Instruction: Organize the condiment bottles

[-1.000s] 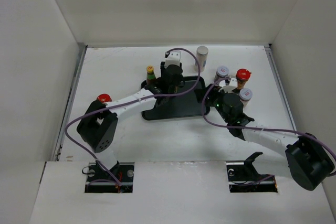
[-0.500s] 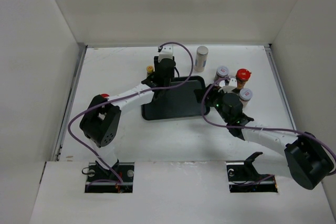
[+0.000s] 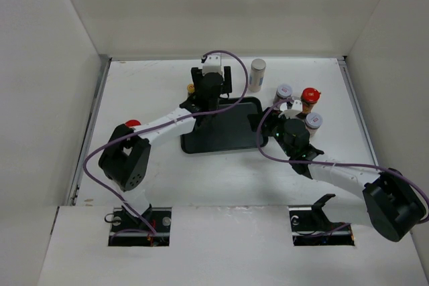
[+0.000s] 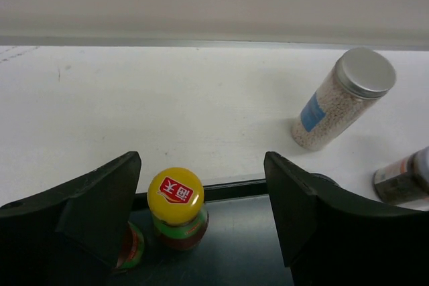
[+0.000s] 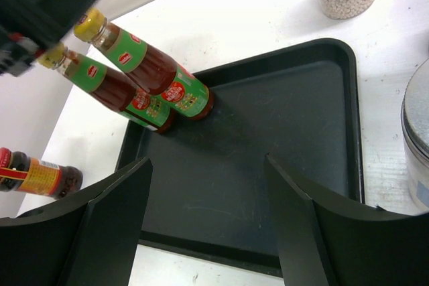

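Observation:
Two slim dark sauce bottles with yellow caps (image 5: pixel 144 58) (image 5: pixel 114 88) stand side by side in the back left corner of the black tray (image 5: pixel 268 112). My left gripper (image 4: pixel 201 169) hangs open over them. One yellow cap (image 4: pixel 175 195) sits between its fingers, nearer the left one and apart from both. The second bottle (image 4: pixel 131 246) is half hidden behind that finger. From above, the left gripper (image 3: pixel 213 77) covers most of this pair. My right gripper (image 5: pixel 206 165) is open and empty above the tray's right part (image 3: pixel 271 113).
A tall white shaker (image 3: pixel 257 75) stands behind the tray (image 3: pixel 228 132). Two grey-lidded jars (image 3: pixel 284 92) (image 3: pixel 314 122) and a red-lidded jar (image 3: pixel 309 96) cluster around the right wrist. Another red-lidded jar (image 3: pixel 133 125) stands left of the tray by the left arm. White walls enclose the table.
My left gripper has gone from shut to open, and the yellow-capped bottle now stands free in the tray. It has also shifted toward the tray's back left corner. The right arm has not moved.

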`<action>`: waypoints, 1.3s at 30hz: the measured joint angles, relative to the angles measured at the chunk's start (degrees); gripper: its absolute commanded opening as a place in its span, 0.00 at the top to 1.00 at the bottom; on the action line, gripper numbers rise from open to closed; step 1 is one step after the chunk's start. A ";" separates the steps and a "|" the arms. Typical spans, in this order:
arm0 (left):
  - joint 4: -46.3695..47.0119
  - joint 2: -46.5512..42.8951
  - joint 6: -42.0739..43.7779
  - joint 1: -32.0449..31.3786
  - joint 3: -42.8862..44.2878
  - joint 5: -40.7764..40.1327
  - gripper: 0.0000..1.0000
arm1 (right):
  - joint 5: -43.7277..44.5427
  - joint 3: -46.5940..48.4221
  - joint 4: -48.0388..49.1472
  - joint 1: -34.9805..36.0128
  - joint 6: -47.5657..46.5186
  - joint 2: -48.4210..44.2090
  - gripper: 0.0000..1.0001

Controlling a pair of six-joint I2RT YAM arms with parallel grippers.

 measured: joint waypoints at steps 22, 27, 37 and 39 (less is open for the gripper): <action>-27.21 -50.71 -11.41 7.15 -25.29 -13.42 0.18 | -0.24 0.02 -0.22 1.03 0.42 -0.46 0.44; -36.61 -49.86 -15.98 13.55 -28.96 -14.60 0.18 | -0.31 0.02 -0.46 1.03 0.20 0.04 0.29; -37.70 -47.84 -20.09 22.36 -34.14 -14.21 0.18 | -0.52 0.26 -0.48 1.09 -0.02 1.53 0.24; -36.70 -46.62 -20.09 23.17 -34.45 -13.99 0.18 | -0.66 0.35 -0.48 1.36 -0.04 1.66 0.24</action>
